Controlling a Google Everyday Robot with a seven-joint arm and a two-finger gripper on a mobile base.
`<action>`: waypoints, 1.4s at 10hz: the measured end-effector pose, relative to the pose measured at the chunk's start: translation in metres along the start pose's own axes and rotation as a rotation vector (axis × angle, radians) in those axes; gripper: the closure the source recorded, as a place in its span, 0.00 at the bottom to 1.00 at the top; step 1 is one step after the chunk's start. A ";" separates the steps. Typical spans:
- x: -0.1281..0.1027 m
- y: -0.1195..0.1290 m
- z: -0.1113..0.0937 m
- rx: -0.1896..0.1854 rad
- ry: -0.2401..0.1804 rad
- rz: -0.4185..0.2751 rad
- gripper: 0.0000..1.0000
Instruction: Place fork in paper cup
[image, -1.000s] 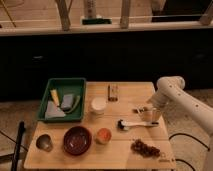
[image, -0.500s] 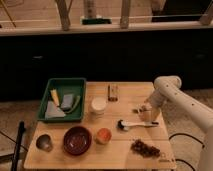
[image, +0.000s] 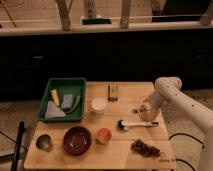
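Observation:
My gripper (image: 145, 113) hangs low over the right side of the wooden table (image: 125, 155), at the end of the white arm (image: 172, 95). The fork (image: 136, 108) lies right at the gripper, mostly hidden by it; only a small thin bit shows at its left. Whether it is held cannot be told. The white paper cup (image: 98, 105) stands upright near the table's middle, well to the left of the gripper, beside the green tray.
A green tray (image: 80, 84) with a few items sits at the left. Along the front stand a grey metal cup (image: 44, 142), a dark red bowl (image: 77, 140) and an orange cup (image: 103, 135). A white-handled tool (image: 136, 123) lies just below the gripper. A dark cluster (image: 146, 147) lies front right, and a small brown object (image: 113, 92) farther back.
The gripper has shifted slightly left and down toward the table at the fork's spot. Nothing else on the table has moved.

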 end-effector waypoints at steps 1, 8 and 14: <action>0.000 0.000 0.001 0.003 -0.004 -0.004 0.48; -0.001 -0.002 0.011 -0.012 -0.027 -0.014 1.00; -0.002 -0.003 0.012 -0.019 -0.028 -0.029 1.00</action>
